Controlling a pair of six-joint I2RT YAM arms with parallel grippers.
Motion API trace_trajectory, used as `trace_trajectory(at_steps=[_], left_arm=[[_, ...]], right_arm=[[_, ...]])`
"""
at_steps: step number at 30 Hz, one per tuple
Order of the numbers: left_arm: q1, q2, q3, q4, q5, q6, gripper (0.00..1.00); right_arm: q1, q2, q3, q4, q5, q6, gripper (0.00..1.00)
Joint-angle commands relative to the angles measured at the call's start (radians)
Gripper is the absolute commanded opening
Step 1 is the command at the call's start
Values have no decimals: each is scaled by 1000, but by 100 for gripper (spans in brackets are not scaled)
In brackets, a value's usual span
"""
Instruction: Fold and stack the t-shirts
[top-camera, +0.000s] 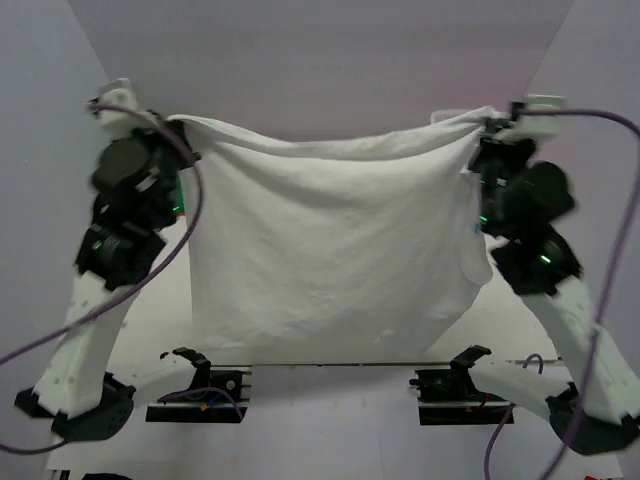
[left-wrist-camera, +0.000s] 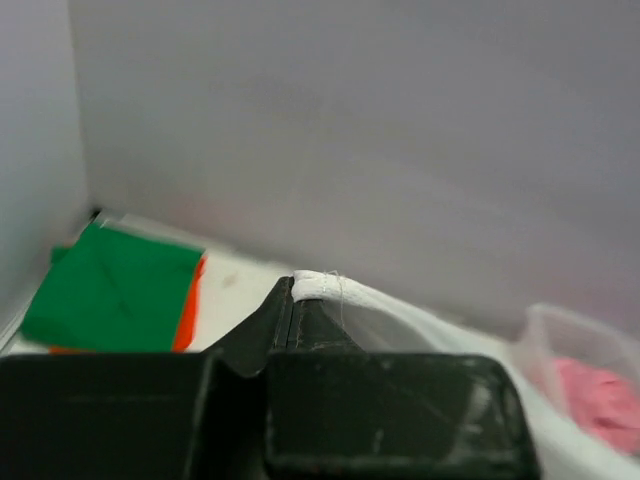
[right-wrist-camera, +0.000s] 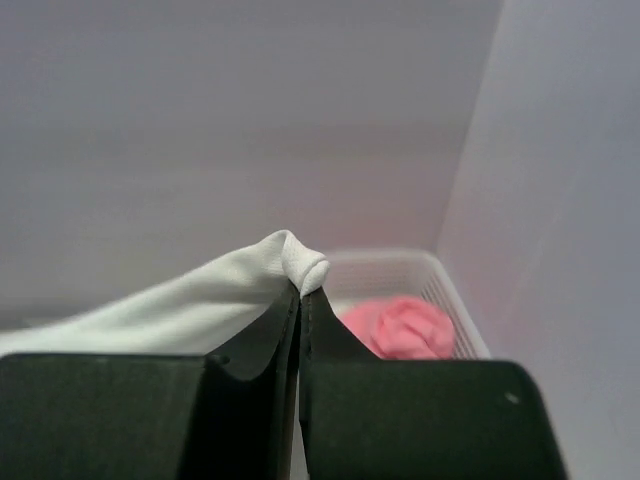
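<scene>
The large white t-shirt (top-camera: 330, 240) hangs spread in the air between both arms, its lower edge near the table's front. My left gripper (top-camera: 180, 128) is shut on its top left corner (left-wrist-camera: 318, 286). My right gripper (top-camera: 486, 126) is shut on its top right corner (right-wrist-camera: 300, 262). A folded green t-shirt (left-wrist-camera: 115, 290) lies on an orange t-shirt (left-wrist-camera: 190, 305) at the table's far left. A crumpled pink t-shirt (right-wrist-camera: 405, 325) lies in the white mesh basket (right-wrist-camera: 430, 268) at the far right; it also shows in the left wrist view (left-wrist-camera: 600, 390).
The hanging shirt hides most of the table in the top view. Grey walls close in the back and both sides. Two black mounts (top-camera: 200, 385) (top-camera: 460, 385) sit at the near edge, one at each arm base.
</scene>
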Motion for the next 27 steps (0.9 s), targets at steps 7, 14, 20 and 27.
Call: trace_trajectory(at_steps=[7,14,20,27], left_arm=[[124,565,-163,-165,-227,-335,24],[190,967,139,-567,-267,-561,100],[170,825,-58,-313,-87,-413,100],[150,687,-297,-86,275,-350,100]], right_arm=[[-188,520,-139,118,-136,124,0],[-234,865,-4,-146,-229,282,90],[-223,760,-122,-154,-417,324,90],[-229,675,-303,-169,-526,425,90]])
